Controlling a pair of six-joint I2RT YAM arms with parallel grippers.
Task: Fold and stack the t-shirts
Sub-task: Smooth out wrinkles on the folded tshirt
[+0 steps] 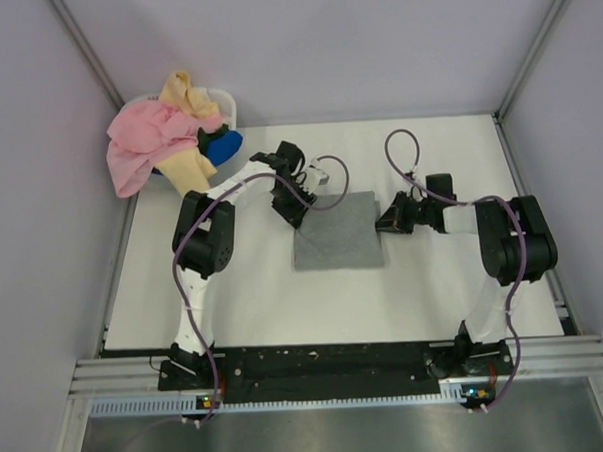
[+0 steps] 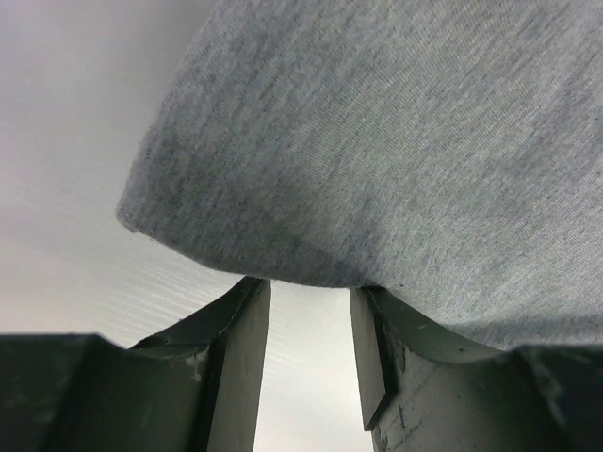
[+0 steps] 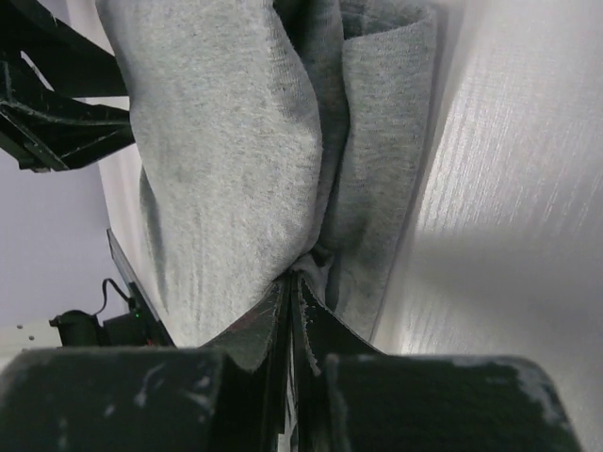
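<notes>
The heather grey t-shirt [image 1: 337, 234] lies folded into a flat rectangle in the middle of the table. My left gripper [image 1: 295, 214] is at its far left edge. In the left wrist view the left gripper [image 2: 311, 287] is open, with the grey t-shirt [image 2: 396, 141] lying over the fingertips and bare table showing between them. My right gripper [image 1: 384, 222] is at the shirt's right edge. In the right wrist view the right gripper [image 3: 292, 282] is shut, pinching the folded grey layers [image 3: 236, 141]. Pink [image 1: 143, 138], pale yellow [image 1: 191, 163] and blue [image 1: 224, 144] t-shirts are heaped at the back left.
A small white basket [image 1: 226, 103] at the table's back left corner holds the heap of coloured shirts, which spill over its near side. Grey walls close in the table on the left, right and back. The black rail with the arm bases runs along the near edge.
</notes>
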